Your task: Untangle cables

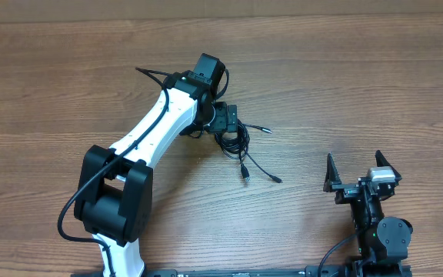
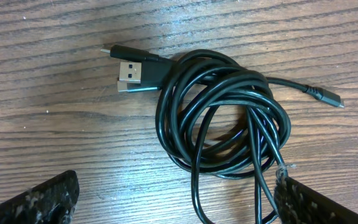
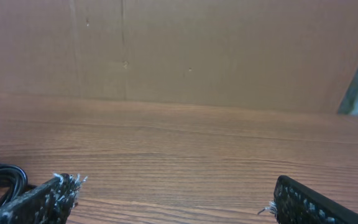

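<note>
Overhead. The cables (image 1: 239,138) lie bunched in a small coil near the middle of the table (image 1: 52,77). Loose ends trail off toward the right and the near edge. The left pincer (image 1: 228,121) sits right over the coil's upper left edge. Its fingers are hard to make out from up here. The right pincer (image 1: 354,163) is well apart from the cables, near the right front corner. Its fingers are spread wide and nothing is between them.

Left wrist. The pincer (image 2: 176,186) is released, with one finger (image 2: 39,200) at each lower corner. The coil (image 2: 253,87) lies flat on the wood just ahead of the tips, in line with the gap and toward the right-hand finger. Two strands run down into the gap, close beside that finger; contact cannot be told. A flat metal plug (image 2: 131,70) and its neighbours stick out at the coil's upper left. One thin end (image 2: 322,95) reaches right.

Right wrist. The pincer (image 3: 176,196) is spread and holds nothing. A bit of black cable (image 3: 2,177) shows at the far lower left, outside the finger (image 3: 42,198). A brown cardboard wall (image 3: 229,50) stands behind the table.
</note>
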